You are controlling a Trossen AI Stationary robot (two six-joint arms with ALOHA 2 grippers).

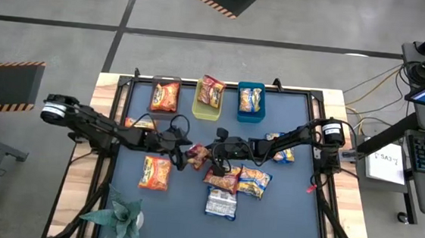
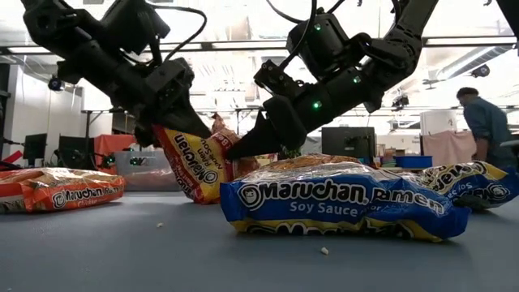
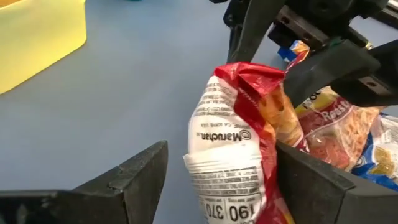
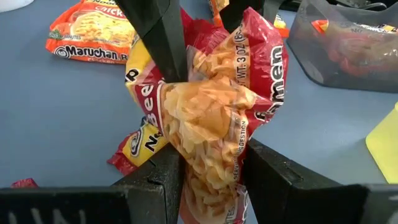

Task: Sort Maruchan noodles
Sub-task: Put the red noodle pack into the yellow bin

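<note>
A red Maruchan noodle packet (image 1: 196,156) stands tilted at mid-table between my two grippers. My right gripper (image 4: 214,180) reaches in from the table's right and is shut on it. My left gripper (image 3: 224,180) comes from the left and is open, with a finger on either side of the packet's upper end (image 3: 249,74). Other packets lie loose: two orange ones (image 1: 155,172) (image 1: 140,122) on the left, a pile (image 1: 238,182) with a silvery one (image 1: 221,203) in front, and a blue-and-yellow one (image 1: 282,149) on the right. My left gripper has one finger (image 3: 311,180) lying against the packet's red side (image 3: 273,143); the other finger (image 3: 130,180) stands clear of the white back. My right gripper pinches the packet's crumpled middle (image 4: 211,155) between its two fingers, slanting down from the table's right. The packet stands tilted; whether its lower end (image 2: 199,195) touches the table I cannot tell.
A grey bin (image 1: 166,80), a yellow bin (image 1: 197,106) and a blue bin (image 1: 239,98), each with a packet inside, line the far edge. A green plant (image 1: 117,214) sits at the near left corner. A person (image 2: 485,122) stands in the room beyond.
</note>
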